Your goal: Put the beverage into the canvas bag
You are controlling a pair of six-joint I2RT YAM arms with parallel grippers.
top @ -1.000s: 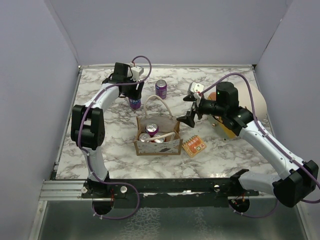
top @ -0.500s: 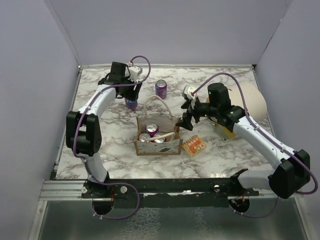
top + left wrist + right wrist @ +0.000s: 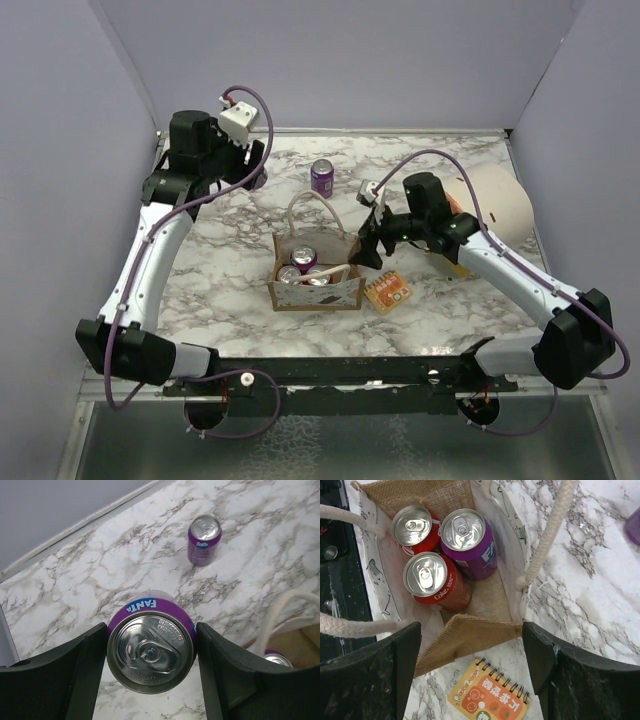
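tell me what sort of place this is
Likely a robot lab test cell: plain grey walls box in a marble-pattern table, two arms are bolted to a rail at its edge, and a canvas bag of soda cans is staged.

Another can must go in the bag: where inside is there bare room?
Bare burlap shows inside the canvas bag between the purple can, one Coke can and the wall under the rope handle. The opposite corner is crowded: both cans and a second Coke can bunch there.

Tabletop [image 3: 200, 290]: white marble pattern, grey veining.
Walls [image 3: 400, 60]: plain lavender panels, enclosing the tabletop on three sides.
Light: even, soft.
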